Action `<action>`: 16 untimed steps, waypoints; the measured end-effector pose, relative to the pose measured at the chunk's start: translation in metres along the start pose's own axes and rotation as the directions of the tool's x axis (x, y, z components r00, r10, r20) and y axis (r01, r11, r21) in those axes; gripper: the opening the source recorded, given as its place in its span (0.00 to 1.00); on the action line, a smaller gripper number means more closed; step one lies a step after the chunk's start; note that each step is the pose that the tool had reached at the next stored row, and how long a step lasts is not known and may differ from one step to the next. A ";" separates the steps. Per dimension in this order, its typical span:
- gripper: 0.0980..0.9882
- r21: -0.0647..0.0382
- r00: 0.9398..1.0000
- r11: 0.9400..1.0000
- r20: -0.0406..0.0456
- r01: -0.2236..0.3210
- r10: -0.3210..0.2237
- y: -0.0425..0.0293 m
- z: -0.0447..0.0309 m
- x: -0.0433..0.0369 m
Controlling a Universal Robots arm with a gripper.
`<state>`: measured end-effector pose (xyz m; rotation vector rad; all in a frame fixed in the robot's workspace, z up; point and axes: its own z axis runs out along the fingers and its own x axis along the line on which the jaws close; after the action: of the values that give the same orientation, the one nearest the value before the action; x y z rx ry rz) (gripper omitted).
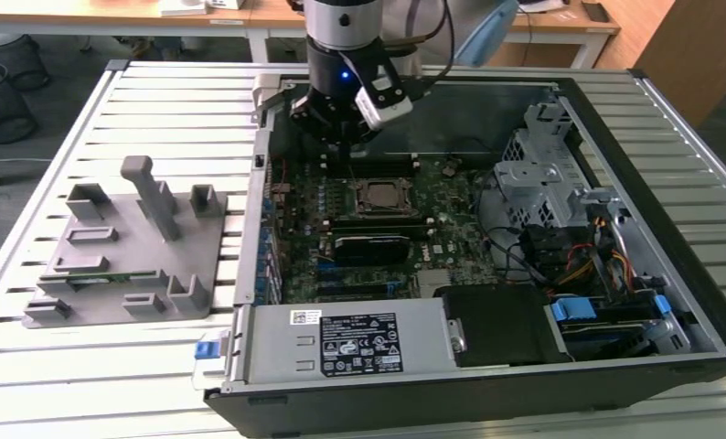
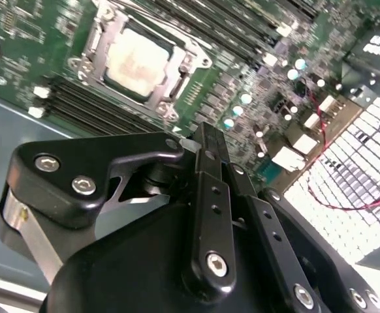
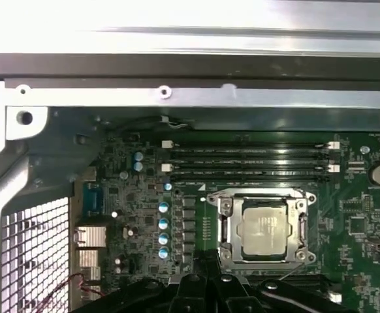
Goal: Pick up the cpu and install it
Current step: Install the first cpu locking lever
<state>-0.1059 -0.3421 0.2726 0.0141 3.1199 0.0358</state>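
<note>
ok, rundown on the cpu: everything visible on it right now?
The cpu is a flat square chip with a dull silver-grey metal top, lying level inside the motherboard socket, enclosed by the socket's metal frame. In the second wrist view it looks pale and slightly smudged. The pincer hangs above the board, apart from it, holding nothing.

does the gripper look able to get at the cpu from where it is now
Probably yes. The cpu lies face up in the socket with nothing over it, and the gripper hangs above the motherboard beside it inside the opened case. The socket frame around the chip may crowd the fingers.
</note>
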 end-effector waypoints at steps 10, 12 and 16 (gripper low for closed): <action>0.01 0.000 1.000 1.000 0.001 0.001 -0.001 0.0092 0.0070 0.0043; 0.01 0.000 1.000 1.000 0.001 0.001 -0.001 0.0093 0.0076 0.0050; 0.01 0.000 1.000 1.000 0.001 0.001 -0.001 0.0105 0.0084 0.0064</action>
<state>-0.1120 -0.3314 0.2643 0.0129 3.1189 0.0362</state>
